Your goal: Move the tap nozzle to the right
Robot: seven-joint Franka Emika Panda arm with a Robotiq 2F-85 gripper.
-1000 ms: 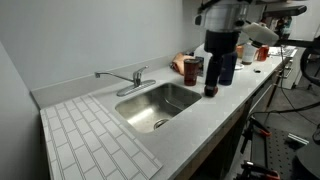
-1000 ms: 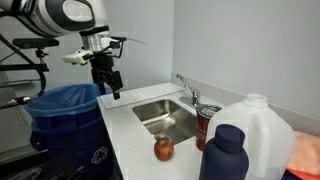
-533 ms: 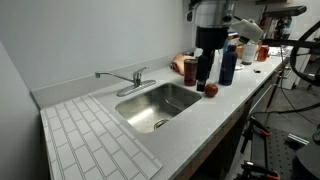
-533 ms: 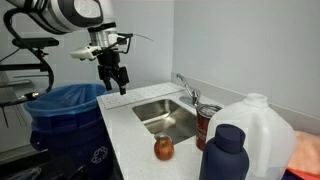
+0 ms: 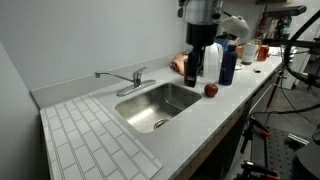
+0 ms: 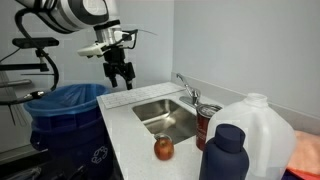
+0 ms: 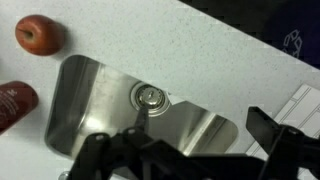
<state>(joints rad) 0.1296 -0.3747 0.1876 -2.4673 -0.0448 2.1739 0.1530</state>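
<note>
In an exterior view, gripper (image 5: 192, 78) hangs over the counter (image 5: 236, 94), well apart from tap nozzle (image 5: 112, 75). In an exterior view, same gap: gripper (image 6: 123, 82) vs tap nozzle (image 6: 186, 88). Wrist view: jaws wide apart, empty, sink basin (image 7: 95, 85) below. Best approach, imo: drop beside the nozzle nr its tip, push w/ one finger in a slow arc.

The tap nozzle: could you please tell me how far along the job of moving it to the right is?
Done: nothing visible; the tap nozzle stands untouched at the back edge of the sink basin. In hand: the gripper hangs open and empty in the air, clear of the tap, with the wrist view looking down into the basin. Left: reaching the nozzle, contacting it and swinging it right.
</note>
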